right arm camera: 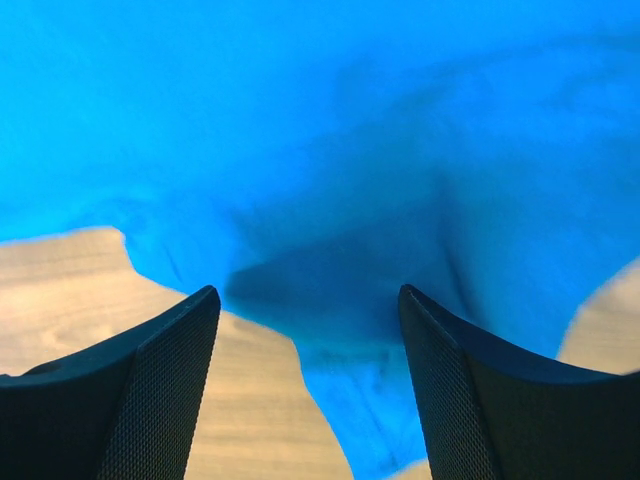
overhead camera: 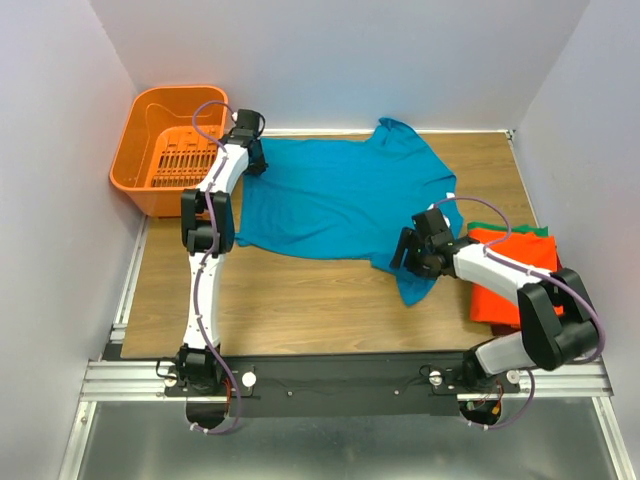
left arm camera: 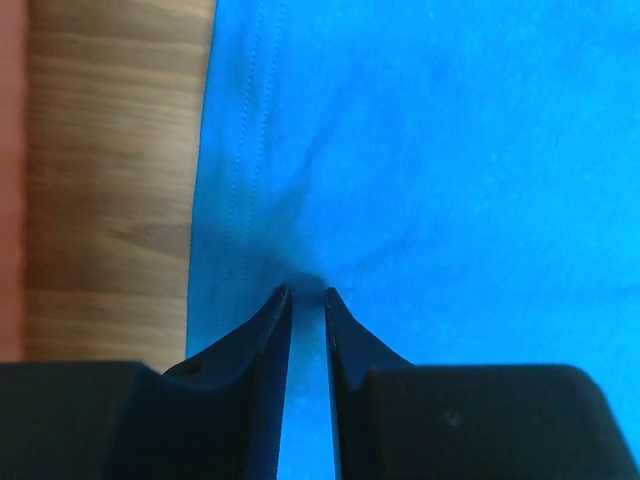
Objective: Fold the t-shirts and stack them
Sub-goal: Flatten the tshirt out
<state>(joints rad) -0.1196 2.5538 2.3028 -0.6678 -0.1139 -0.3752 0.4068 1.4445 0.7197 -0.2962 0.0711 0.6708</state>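
Note:
A teal-blue t-shirt (overhead camera: 340, 200) lies spread flat on the wooden table, one sleeve pointing to the back, the other to the front right. My left gripper (overhead camera: 254, 160) is at the shirt's far left corner, shut on the cloth near its stitched hem; in the left wrist view (left arm camera: 307, 292) creases radiate from the fingertips. My right gripper (overhead camera: 405, 255) is open just over the front right sleeve (right arm camera: 380, 400), cloth showing between its fingers (right arm camera: 160, 390). A folded orange t-shirt (overhead camera: 500, 295) lies on a green one (overhead camera: 525, 230) at the right, partly under my right arm.
An orange plastic slotted basket (overhead camera: 135, 185) stands at the back left, right beside my left gripper. White walls close in the table on the left, back and right. Bare wood (overhead camera: 300, 300) shows in front of the shirt.

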